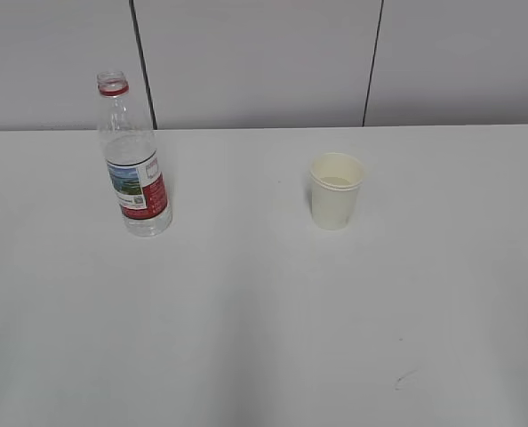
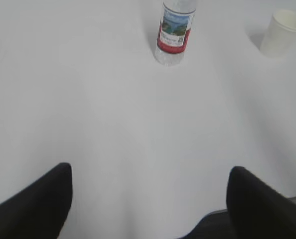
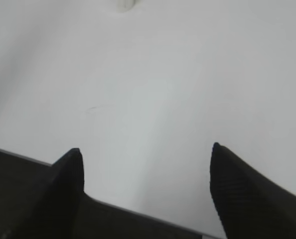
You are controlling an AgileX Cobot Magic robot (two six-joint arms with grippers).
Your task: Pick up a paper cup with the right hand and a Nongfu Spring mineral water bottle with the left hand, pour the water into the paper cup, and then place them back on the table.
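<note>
The white table (image 1: 264,311) meets a grey panelled wall (image 1: 255,62) at the far side. The uncapped Nongfu Spring mineral water bottle (image 1: 133,160) stands upright at far left, nearly empty. The paper cup (image 1: 335,190) stands well apart, right of it, with some water (image 1: 336,181) inside. The left hand (image 2: 150,196) and right hand (image 3: 145,172) are both wide open, holding nothing.

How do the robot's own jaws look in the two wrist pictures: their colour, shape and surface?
Only the finger ends show. The left gripper has two black fingers with blunt, rounded ends and a smooth matt surface. The right gripper has two black fingers that taper to blunt, rounded ends, with a fine woven-looking texture. No cables, stickers or markings are visible.
</note>
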